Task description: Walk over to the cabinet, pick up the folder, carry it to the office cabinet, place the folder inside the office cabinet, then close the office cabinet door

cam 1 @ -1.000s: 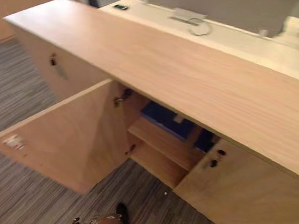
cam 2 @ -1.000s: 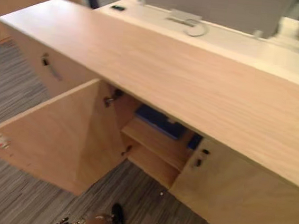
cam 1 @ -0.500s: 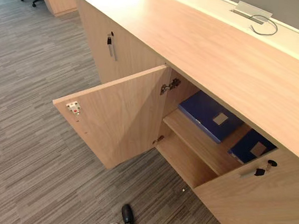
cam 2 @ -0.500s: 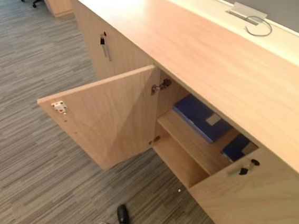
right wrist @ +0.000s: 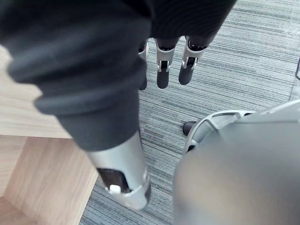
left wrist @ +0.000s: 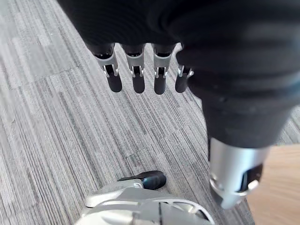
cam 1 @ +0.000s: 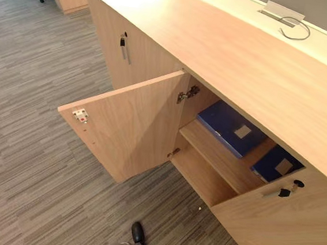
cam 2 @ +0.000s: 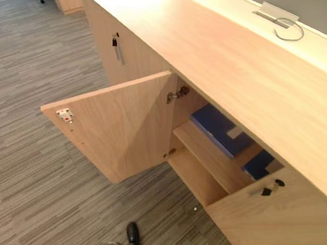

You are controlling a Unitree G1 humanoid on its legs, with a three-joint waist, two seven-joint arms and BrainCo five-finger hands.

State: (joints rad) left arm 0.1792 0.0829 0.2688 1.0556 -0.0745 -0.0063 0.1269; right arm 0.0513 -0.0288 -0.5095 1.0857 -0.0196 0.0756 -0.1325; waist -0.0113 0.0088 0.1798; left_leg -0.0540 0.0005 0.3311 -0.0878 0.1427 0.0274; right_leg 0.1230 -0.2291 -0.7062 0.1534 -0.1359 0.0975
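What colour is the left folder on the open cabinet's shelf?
The folder is dark blue with a tan label, clearest in the left eye view.

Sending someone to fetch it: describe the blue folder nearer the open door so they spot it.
Find the long wooden cabinet with one door swung open. On its upper shelf lie two blue folders; yours is the folder by the hinges, the other folder sits partly behind the closed door.

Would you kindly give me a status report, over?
Left robot hand open, empty; right robot hand likewise. Blue folder and second folder lie on cabinet shelf. Cabinet door open.
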